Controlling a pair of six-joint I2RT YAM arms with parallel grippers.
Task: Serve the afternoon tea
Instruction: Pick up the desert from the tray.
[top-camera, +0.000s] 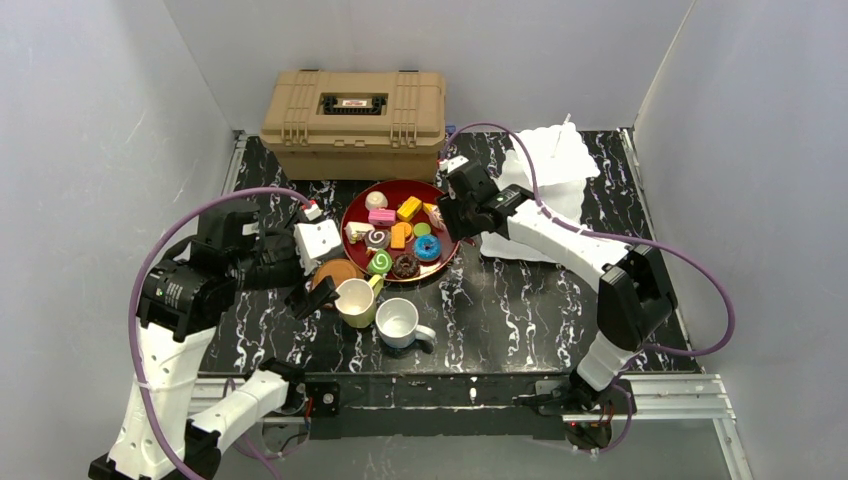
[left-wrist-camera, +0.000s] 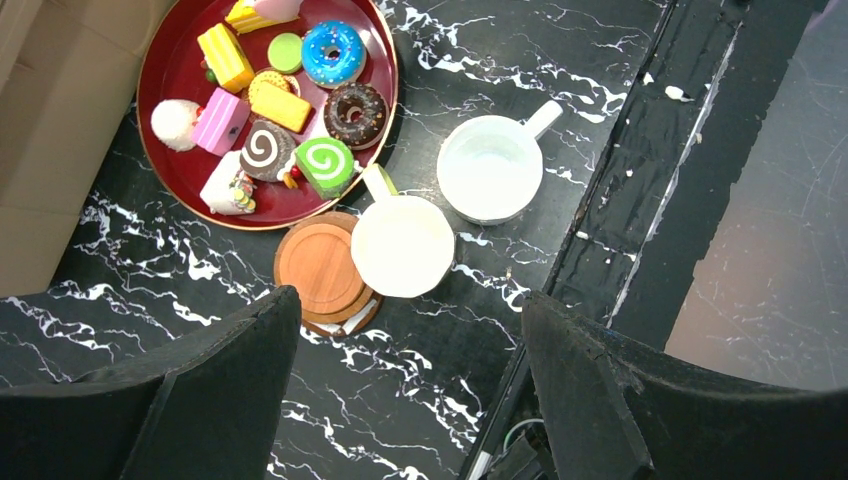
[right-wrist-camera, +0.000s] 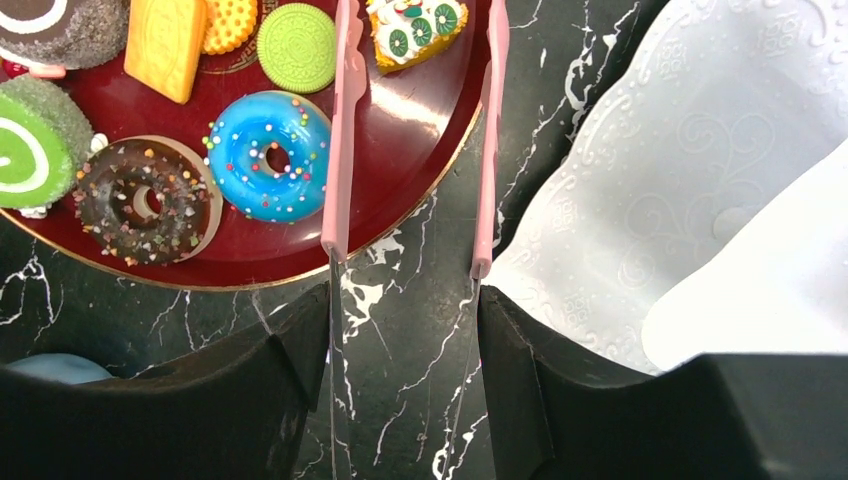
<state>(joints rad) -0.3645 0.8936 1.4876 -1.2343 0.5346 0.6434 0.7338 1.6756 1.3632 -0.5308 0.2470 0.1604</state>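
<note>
- Pastries sit on a dark red plate (top-camera: 347, 225) in the middle of the black marbled surface (top-camera: 520, 310), toward the far edge, just in front of the tan toolbox (top-camera: 355, 118).
- Among them are a blue sprinkled donut (right-wrist-camera: 268, 155), a chocolate donut (right-wrist-camera: 140, 200) beside it, a green swirl roll (right-wrist-camera: 25, 140), a chocolate swirl roll (left-wrist-camera: 262, 150), a round green biscuit (right-wrist-camera: 297, 45) and a yellow cake slice (right-wrist-camera: 415, 25) topped with kiwi rounds.
- The pale yellow mug (top-camera: 354, 300) stands upright off the plate's near rim, its handle turned toward the green swirl roll.
- The white mug (top-camera: 398, 320) stands upright just beside it, nearer the near edge, its handle pointing toward the right edge.
- A stack of brown round coasters (left-wrist-camera: 318, 268) lies between the plate and the yellow mug (close against the mug; whether they touch I cannot tell).
- The left gripper (left-wrist-camera: 410, 305) hovers over the surface on the near-left side of the coasters, jaws wide apart with nothing between them.
- The right gripper (right-wrist-camera: 402, 295) is at the plate's right rim, jaws clamped on the pink-tipped tongs (right-wrist-camera: 340, 120).
- The tongs' arms stand apart: one lies over the plate just beside the blue donut, the other crosses the rim, and the cake slice shows between their ends.
- A white embossed piece (right-wrist-camera: 660, 150) (plate or tray, I cannot tell) lies toward the far right corner.
</note>
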